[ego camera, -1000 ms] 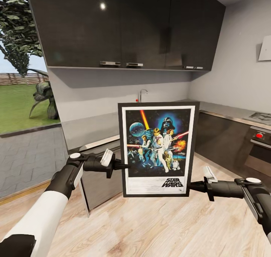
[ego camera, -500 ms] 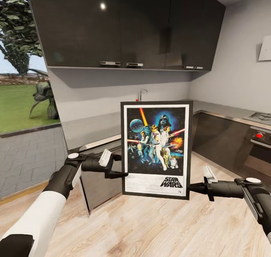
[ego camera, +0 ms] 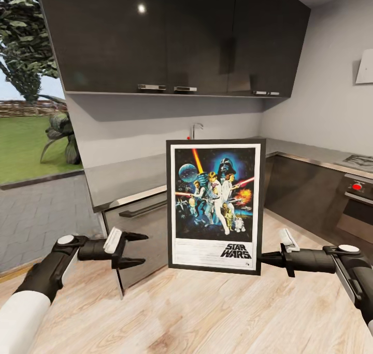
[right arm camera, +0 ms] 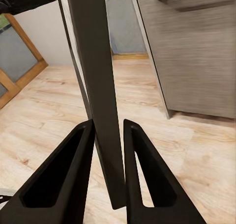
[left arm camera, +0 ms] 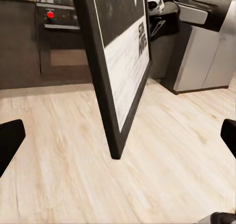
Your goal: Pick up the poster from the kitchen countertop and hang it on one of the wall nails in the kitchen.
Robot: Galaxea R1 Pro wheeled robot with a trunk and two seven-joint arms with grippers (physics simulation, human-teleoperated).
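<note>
**Poster held upright by one claw, the other spread apart beside it**

The poster [ego camera: 215,206] stands upright at the centre of the head view, its "STAR WARS" logo near the bottom edge, in front of the grey kitchen counter [ego camera: 129,175] and above the light wood floor [ego camera: 207,312]. The right claw [ego camera: 265,257] comes in from the lower right of the frame and grips the poster's lower right corner; in the right wrist view its two black fingers [right arm camera: 73,170] press on either side of the thin black frame edge [right arm camera: 101,101].

The left claw [ego camera: 135,249] sits at the lower left of the frame with its fingers spread wide, apart from the poster's left edge (a clear strip of cabinet front shows between them). In the left wrist view the poster [left arm camera: 120,62] tilts across the middle, its lower corner over the floor.

Dark glossy upper cabinets [ego camera: 171,38] fill the top of the frame; a chrome faucet [ego camera: 195,130] rises just above the poster's top edge, and an oven with a red knob [ego camera: 357,187] sits at the right edge.
</note>
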